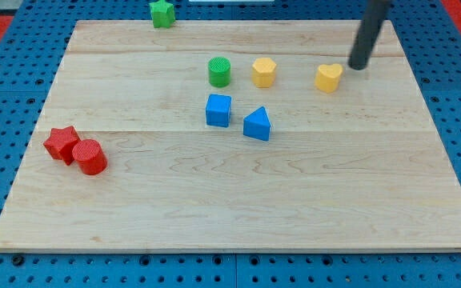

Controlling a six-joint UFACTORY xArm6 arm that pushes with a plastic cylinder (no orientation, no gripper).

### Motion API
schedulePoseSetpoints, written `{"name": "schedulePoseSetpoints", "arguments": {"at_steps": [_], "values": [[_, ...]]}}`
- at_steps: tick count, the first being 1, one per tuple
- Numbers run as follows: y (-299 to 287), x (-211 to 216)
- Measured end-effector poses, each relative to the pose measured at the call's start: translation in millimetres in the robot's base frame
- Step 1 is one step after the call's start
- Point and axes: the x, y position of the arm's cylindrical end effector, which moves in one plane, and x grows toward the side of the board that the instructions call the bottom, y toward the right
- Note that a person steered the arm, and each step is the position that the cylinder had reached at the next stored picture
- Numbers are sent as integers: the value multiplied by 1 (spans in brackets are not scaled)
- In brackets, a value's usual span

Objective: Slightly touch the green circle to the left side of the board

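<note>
The green circle stands on the wooden board a little above its middle. A yellow hexagon is just to its right. My tip is far to the right of the green circle, close beside the upper right of the yellow heart. The rod leans up out of the view's top.
A blue cube and a blue triangle lie just below the green circle. A green star sits at the board's top edge. A red star and a red cylinder touch at the left.
</note>
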Motion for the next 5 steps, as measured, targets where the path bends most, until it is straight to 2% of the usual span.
{"name": "schedulePoseSetpoints", "arguments": {"at_steps": [1,3,4,5], "values": [[-23,-1],[-14,1],[21,-35],[89,-67]]}}
